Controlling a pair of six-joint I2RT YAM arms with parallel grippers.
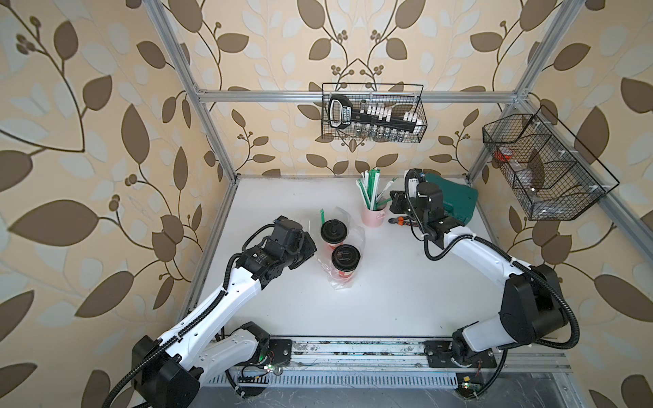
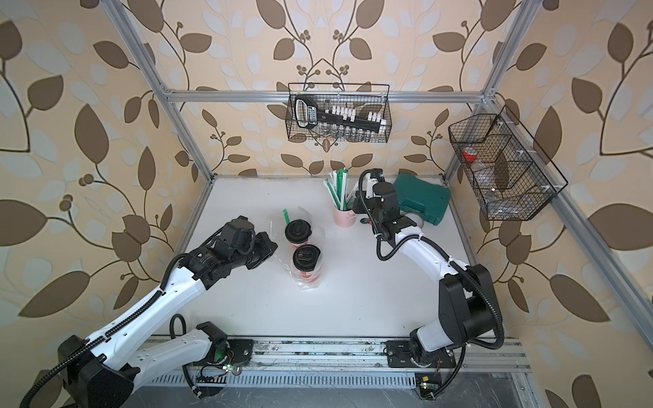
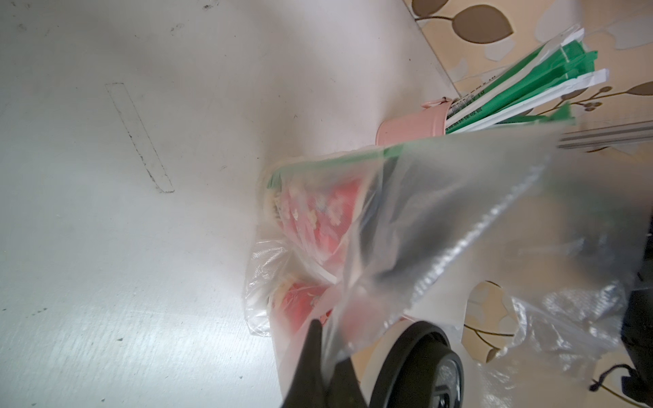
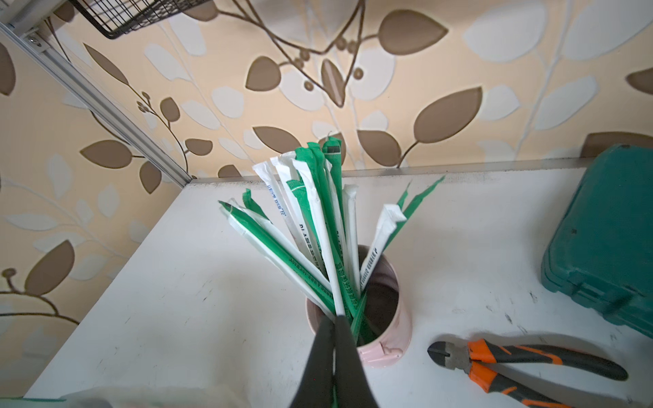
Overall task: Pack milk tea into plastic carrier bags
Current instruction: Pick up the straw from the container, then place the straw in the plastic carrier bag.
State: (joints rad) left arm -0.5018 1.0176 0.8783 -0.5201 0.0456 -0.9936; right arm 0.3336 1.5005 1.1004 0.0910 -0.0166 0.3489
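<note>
Two milk tea cups, red with black domed lids, stand upright side by side mid-table inside the clear plastic carrier bag (image 1: 337,282): the far cup (image 1: 333,230) and the near cup (image 1: 345,256). A green-wrapped straw (image 1: 322,217) leans in the bag by the far cup. My left gripper (image 3: 330,348) is shut on the bag's edge, just left of the cups (image 3: 318,215). My right gripper (image 4: 335,321) is at the pink cup (image 4: 392,339) of straws at the back, shut on one white-and-green wrapped straw (image 4: 319,226).
A green hard case (image 1: 454,201) lies at the back right behind my right wrist. Orange-handled pliers (image 4: 512,364) lie between the case and the pink cup (image 1: 374,216). Wire baskets hang on the back wall (image 1: 372,113) and right wall (image 1: 540,166).
</note>
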